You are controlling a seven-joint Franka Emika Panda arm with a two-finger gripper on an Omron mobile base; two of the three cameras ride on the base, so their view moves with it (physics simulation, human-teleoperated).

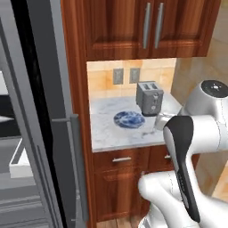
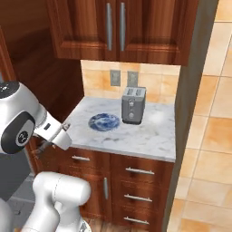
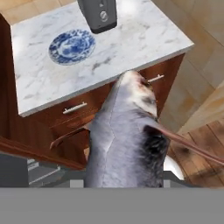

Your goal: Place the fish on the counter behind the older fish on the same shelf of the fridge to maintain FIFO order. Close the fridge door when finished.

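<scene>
The fish, grey with a dark patch on its flank, hangs close in front of the hand camera and covers the fingertips. It is in the air in front of the counter's cabinet fronts, so my gripper is shut on it. The marbled counter lies just beyond, bare of fish. The fridge stands open at the left, its grey door edge and bar handle facing me. A black shelf shows inside. A pale sliver on it may be the older fish.
A blue patterned plate and a steel toaster sit on the counter. Wall cabinets hang above it. A white door bin and grey drawers show low in the fridge. Tiled wall and wooden floor lie to the right.
</scene>
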